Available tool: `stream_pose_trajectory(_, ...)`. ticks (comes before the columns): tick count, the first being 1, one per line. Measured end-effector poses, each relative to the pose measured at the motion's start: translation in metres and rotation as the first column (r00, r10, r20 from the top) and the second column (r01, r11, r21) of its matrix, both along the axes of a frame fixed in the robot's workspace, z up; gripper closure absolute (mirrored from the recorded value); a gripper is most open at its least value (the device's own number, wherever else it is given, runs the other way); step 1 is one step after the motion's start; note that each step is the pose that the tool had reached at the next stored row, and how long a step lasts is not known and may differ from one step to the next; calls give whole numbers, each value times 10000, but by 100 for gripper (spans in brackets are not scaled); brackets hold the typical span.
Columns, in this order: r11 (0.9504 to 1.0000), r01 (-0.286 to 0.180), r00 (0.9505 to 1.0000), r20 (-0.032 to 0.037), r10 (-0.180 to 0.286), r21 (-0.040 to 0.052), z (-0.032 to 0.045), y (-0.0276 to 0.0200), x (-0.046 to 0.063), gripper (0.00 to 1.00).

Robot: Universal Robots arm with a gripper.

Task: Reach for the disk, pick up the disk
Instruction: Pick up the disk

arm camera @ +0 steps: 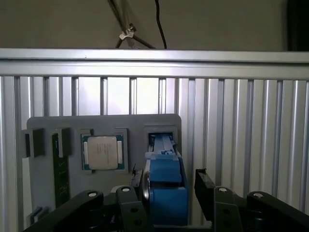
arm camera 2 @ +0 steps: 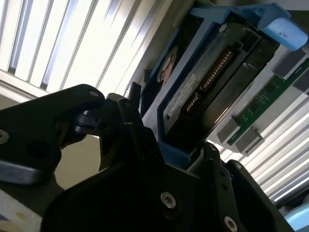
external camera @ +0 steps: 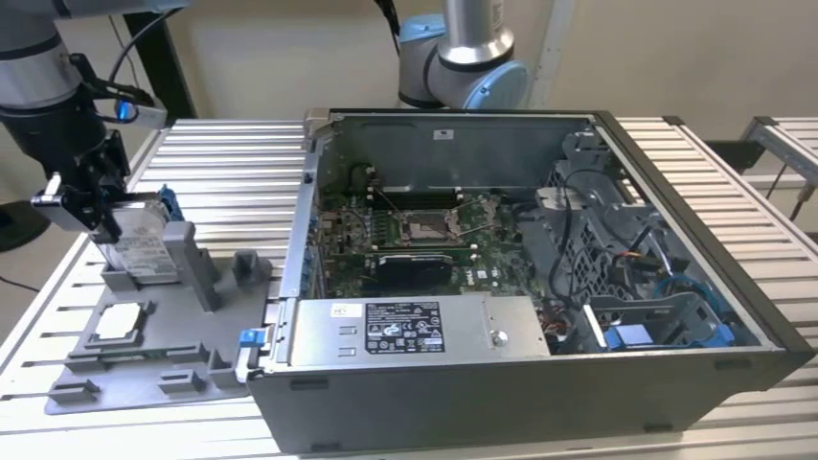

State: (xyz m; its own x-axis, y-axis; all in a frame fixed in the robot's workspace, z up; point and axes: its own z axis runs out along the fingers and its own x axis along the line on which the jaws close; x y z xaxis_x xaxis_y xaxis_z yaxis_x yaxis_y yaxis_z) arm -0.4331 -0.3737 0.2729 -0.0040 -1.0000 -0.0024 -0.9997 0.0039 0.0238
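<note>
The disk (external camera: 138, 244) is seen standing on edge at the back of the grey stand (external camera: 141, 379), near the exterior view's left, with its label turned toward the exterior camera. Its blue bracket (arm camera: 166, 191) is straddled by the gripper (arm camera: 169, 176), whose jaws are spread on either side of it; in the first wrist view a strip of table is seen between the bracket and one finger (arm camera: 203, 186), so the disk is not clamped. Beside the disk a square processor chip (arm camera: 102, 152) is laid flat in the stand, and further along a dark green circuit strip (arm camera: 59, 174). The stand is set on a slatted metal table (external camera: 217, 153), beside the open computer case
</note>
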Motion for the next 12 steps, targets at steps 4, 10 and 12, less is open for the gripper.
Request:
stream_pose_trajectory(4, 10000, 0, 10000, 0, 0, 0, -6, 0, 0, 0)
stream_pose_trajectory(10, 10000, 0, 10000, 0, 0, 0, -8, 0, 0, 0)
stream_pose_trajectory(12, 10000, 0, 10000, 0, 0, 0, -8, 0, 0, 0)
